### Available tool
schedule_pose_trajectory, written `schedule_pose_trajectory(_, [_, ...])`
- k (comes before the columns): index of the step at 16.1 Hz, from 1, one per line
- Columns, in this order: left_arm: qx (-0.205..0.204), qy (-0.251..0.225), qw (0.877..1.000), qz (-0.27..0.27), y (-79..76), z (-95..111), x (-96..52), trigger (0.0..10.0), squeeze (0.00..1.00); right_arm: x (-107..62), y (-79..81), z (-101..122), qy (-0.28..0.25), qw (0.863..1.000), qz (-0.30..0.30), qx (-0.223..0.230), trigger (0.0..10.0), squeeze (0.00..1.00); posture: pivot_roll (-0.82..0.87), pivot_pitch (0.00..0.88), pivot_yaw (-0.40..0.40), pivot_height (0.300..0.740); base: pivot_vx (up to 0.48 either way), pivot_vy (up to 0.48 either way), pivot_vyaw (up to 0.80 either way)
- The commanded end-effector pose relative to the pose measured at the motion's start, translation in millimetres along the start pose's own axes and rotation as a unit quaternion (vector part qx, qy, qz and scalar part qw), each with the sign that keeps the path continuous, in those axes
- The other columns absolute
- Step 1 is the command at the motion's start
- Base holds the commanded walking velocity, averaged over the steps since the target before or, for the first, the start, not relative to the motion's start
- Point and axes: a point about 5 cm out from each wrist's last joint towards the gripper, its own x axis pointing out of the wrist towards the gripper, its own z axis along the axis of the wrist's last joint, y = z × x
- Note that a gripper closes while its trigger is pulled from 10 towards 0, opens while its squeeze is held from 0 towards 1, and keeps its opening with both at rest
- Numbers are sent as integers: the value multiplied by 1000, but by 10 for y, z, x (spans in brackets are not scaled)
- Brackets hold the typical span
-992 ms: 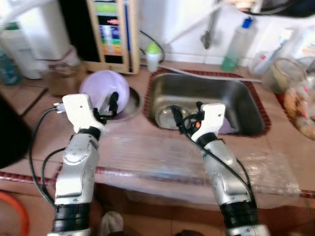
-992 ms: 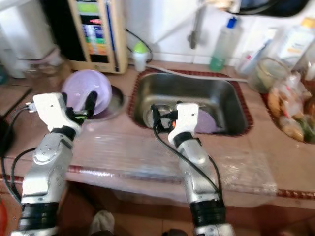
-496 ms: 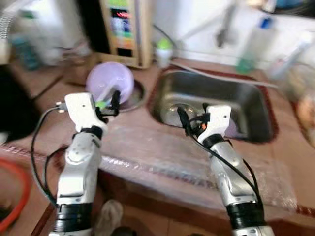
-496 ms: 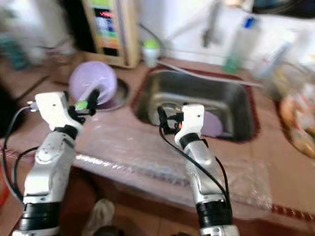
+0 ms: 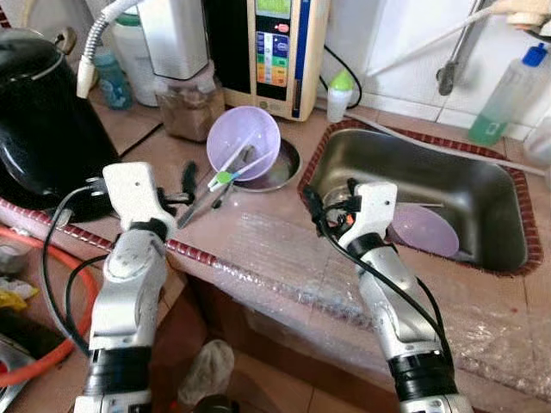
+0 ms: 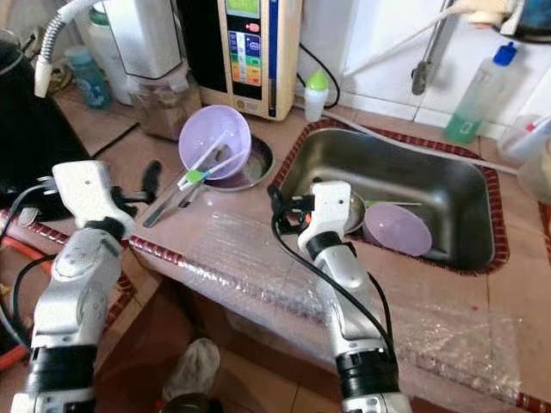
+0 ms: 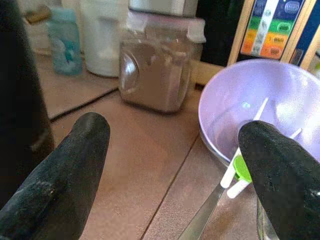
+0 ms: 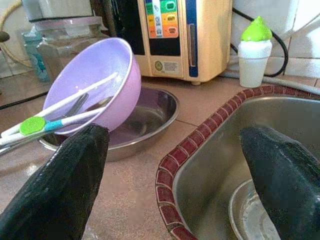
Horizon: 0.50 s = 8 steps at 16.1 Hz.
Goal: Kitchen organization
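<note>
A pale lilac plastic bowl (image 5: 244, 142) leans tilted in a shallow round steel dish (image 5: 274, 171) on the brown tiled table (image 5: 258, 232), just left of the rectangular stainless steel sink (image 5: 448, 198). Its glossy inside faces the robot, and white-handled utensils with a green tip (image 5: 225, 177) rest across its rim and stick out over the table. A second lilac bowl (image 5: 423, 230) lies inside the sink, at its near right.

The left gripper (image 7: 172, 165) hovers above the table, near and to the left of the tilted bowl, its jaws spread wide and holding nothing. The right gripper (image 8: 175, 165) hangs over the sink's red-beaded left rim, jaws likewise wide apart and empty.

Behind the tilted bowl stand a clear lidded jar of brown powder (image 7: 157, 62) and a cream appliance with a coloured button panel (image 5: 277, 47). A small white bottle with a green cap (image 8: 254, 50) stands behind the sink's left corner.
</note>
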Motion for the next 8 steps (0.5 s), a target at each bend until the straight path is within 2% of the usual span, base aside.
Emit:
schedule_pose_trajectory(1, [-1,5,1000,-13,-12,8,49,10000,0,-26,2,34,-5,1000,0,1,10000,0,57,0,19,740,0,0,0])
schedule_pose_trajectory(4, [-10,23,1000,-18,5,-47,140,10000,0,-125,-8,17,2,1000,-8,2,10000,0,23,5,33,740,0,0,0])
schedule_pose_trajectory(8, [-15,26,998,-60,-153,8,349,10000,0,-280,-32,-1,12,1000,-22,-1,10000,0,-13,39,46,740,0,0,0])
